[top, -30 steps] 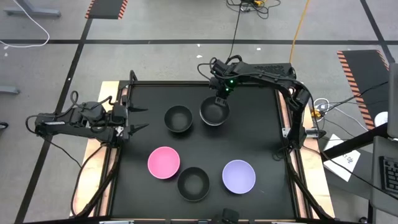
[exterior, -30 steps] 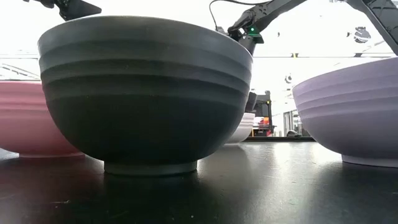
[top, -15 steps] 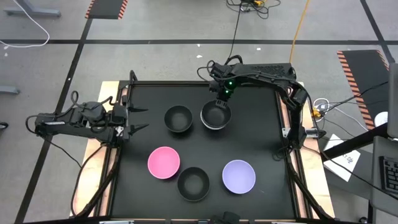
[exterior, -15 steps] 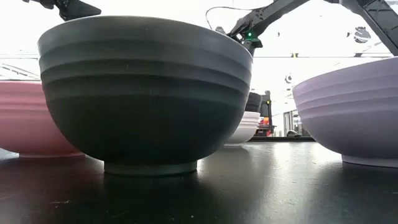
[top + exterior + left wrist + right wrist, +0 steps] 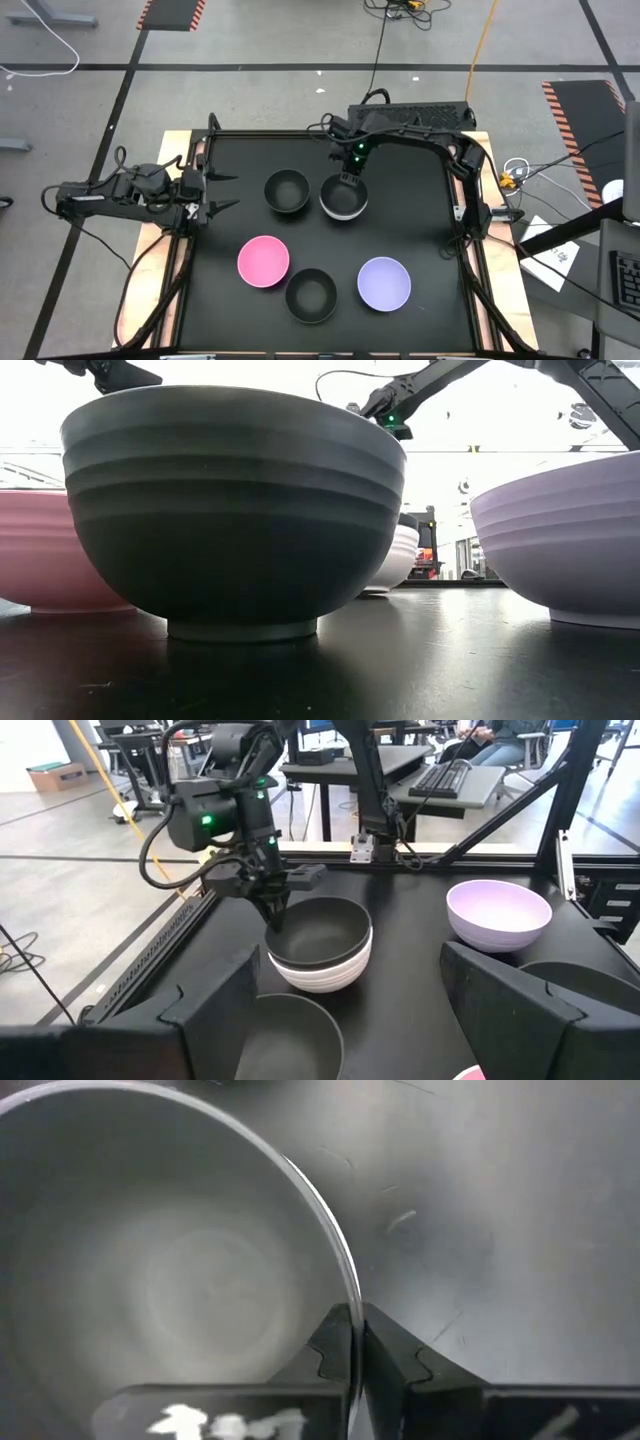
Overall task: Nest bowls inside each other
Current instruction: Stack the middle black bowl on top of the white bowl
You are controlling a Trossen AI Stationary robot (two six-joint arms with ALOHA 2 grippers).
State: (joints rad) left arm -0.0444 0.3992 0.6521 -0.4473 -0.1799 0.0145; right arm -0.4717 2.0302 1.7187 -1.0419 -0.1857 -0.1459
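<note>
A black bowl (image 5: pixel 318 928) sits nested in a white bowl (image 5: pixel 320 975) at the table's far middle, with my right gripper (image 5: pixel 350 177) shut on the stack's far rim. To its left stands a lone black bowl (image 5: pixel 287 190). Nearer the front edge stand a pink bowl (image 5: pixel 263 260), another black bowl (image 5: pixel 310 295) and a lavender bowl (image 5: pixel 384 283), each on its base. My left gripper (image 5: pixel 232 192) waits open at the table's left edge, pointing toward the lone black bowl. My right gripper pinches the black bowl's rim (image 5: pixel 345 1295) on its far side, one finger inside the bowl and one outside. The fingers (image 5: pixel 275 910) come from above, slanting in from the far side. The stack stays upright, the white bowl's base at the table top (image 5: pixel 385 590); whether the outer finger also has the white rim, I cannot tell.
The black table top (image 5: pixel 420 220) has free room to the right of the stack and between the two rows of bowls. A raised frame (image 5: pixel 455 200) runs along the table's edges. Beyond the table are a floor with cables and desks.
My right gripper has gone toward the table's near edge and down, staying shut. The black-in-white stack has come along with it, a little nearer the front and closer to the lone black bowl, still upright.
</note>
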